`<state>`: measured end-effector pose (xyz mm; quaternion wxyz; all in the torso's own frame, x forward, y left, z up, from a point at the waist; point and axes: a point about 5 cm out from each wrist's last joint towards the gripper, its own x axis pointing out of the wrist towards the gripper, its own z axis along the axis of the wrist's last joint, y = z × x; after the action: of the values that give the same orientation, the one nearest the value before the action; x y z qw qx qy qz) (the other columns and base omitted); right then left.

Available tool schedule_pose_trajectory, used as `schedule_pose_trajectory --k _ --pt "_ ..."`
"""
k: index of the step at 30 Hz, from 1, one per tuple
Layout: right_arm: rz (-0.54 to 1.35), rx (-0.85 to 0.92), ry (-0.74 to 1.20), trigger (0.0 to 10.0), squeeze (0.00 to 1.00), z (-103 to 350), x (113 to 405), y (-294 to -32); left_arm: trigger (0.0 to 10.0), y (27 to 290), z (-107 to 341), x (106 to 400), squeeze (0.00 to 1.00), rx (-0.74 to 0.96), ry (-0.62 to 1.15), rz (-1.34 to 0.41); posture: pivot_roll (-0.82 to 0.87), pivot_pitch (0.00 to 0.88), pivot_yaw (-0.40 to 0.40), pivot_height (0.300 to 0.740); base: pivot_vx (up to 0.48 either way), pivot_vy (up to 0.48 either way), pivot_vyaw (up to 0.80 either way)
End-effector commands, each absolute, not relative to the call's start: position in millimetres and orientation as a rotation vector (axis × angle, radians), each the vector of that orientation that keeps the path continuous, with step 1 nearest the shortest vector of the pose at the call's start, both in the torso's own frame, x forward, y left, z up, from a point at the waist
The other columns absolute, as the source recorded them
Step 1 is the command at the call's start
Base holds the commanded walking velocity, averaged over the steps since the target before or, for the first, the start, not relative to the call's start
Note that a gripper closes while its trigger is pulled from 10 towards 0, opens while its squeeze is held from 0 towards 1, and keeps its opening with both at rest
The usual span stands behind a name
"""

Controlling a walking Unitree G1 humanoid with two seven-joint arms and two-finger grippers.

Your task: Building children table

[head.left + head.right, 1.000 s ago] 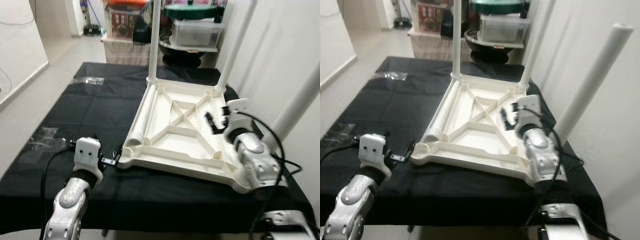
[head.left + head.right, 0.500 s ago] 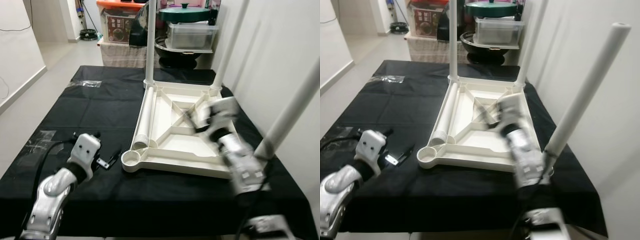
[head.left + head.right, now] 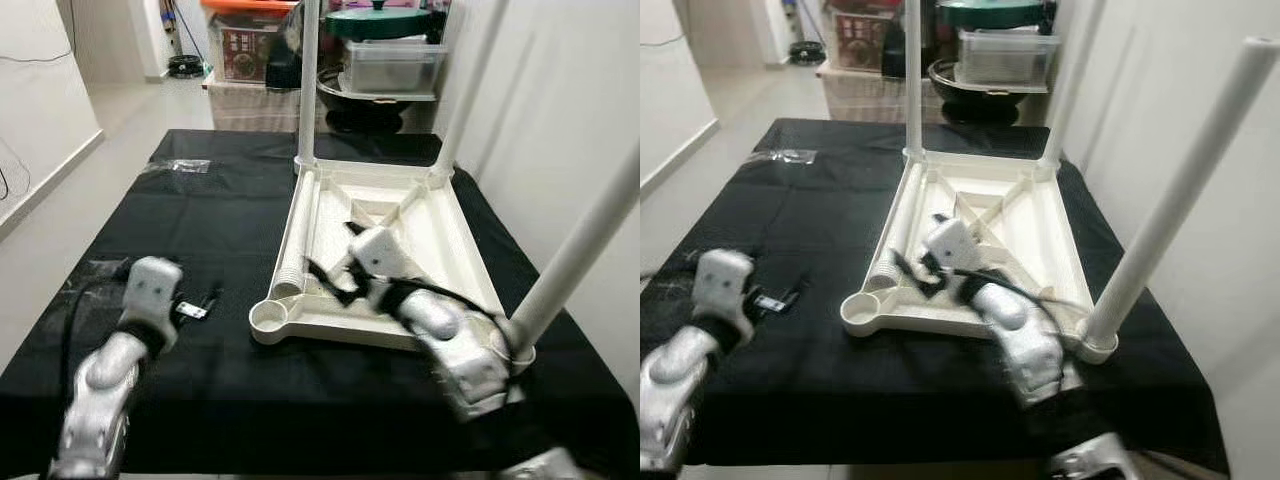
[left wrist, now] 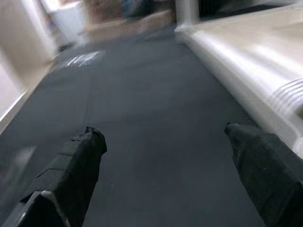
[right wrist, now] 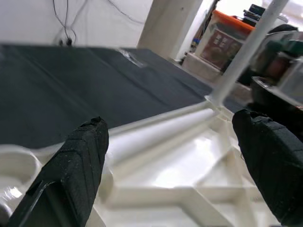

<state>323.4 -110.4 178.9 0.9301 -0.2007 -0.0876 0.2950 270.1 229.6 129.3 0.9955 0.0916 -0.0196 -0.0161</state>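
An upside-down white table top (image 3: 445,240) lies on the black cloth. Three white legs stand in its corners: far left (image 3: 308,80), far right (image 3: 462,95) and near right (image 3: 580,250). A loose ribbed leg (image 3: 297,235) lies inside the top along its left side, ending beside the empty near-left socket (image 3: 268,318). My right gripper (image 3: 335,265) hovers open over the near-left part of the top, close to the loose leg (image 5: 161,135). My left gripper (image 3: 205,300) is open and low over the cloth, left of the socket, holding nothing (image 4: 163,135).
Clear plastic wrappers lie on the cloth at the far left (image 3: 175,165) and near left (image 3: 95,270). Storage boxes and pots (image 3: 390,65) stand beyond the table's far edge. A white wall runs close along the right side. Open floor lies to the left.
My right gripper has swung left across the table top, from its right rim to over the loose leg. My left gripper has stayed about where it was, left of the near-left socket.
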Motion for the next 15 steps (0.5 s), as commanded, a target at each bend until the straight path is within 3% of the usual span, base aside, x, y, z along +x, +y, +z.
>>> schedule_pose_trajectory --k 1,2,3,6,11,15 --pt "0.635 -0.492 -0.189 10.0 0.00 178.5 322.9 -106.3 10.0 236.6 113.3 252.6 0.00 0.137 -0.004 0.124 0.05 0.000 -0.091 0.740 0.000 0.000 0.00" --pt "0.635 -0.492 -0.189 10.0 0.00 178.5 322.9 -106.3 10.0 236.6 113.3 252.6 0.00 0.137 -0.004 0.124 0.05 0.000 -0.091 0.740 0.000 0.000 0.00" --pt "0.597 -0.582 -0.165 10.0 0.00 171.2 329.1 -102.8 10.0 231.7 90.7 227.3 0.00 0.110 0.074 0.200 0.07 0.000 -0.099 0.740 0.000 0.000 0.00" --pt "0.595 -0.614 -0.168 10.0 0.00 169.3 330.3 -98.3 10.0 228.6 84.7 221.1 0.00 0.106 0.101 0.202 0.08 0.000 -0.105 0.740 0.000 0.000 0.00" --pt "0.636 -0.670 -0.185 10.0 0.00 161.5 329.7 -64.3 10.0 216.7 80.2 223.5 0.00 0.103 0.126 0.132 0.08 0.000 -0.103 0.740 0.000 0.000 0.00" --pt "0.636 -0.703 -0.157 10.0 0.00 154.1 331.9 -54.0 10.0 212.0 81.3 228.1 0.00 0.101 0.123 0.111 0.08 0.000 -0.102 0.740 0.000 0.000 0.00"
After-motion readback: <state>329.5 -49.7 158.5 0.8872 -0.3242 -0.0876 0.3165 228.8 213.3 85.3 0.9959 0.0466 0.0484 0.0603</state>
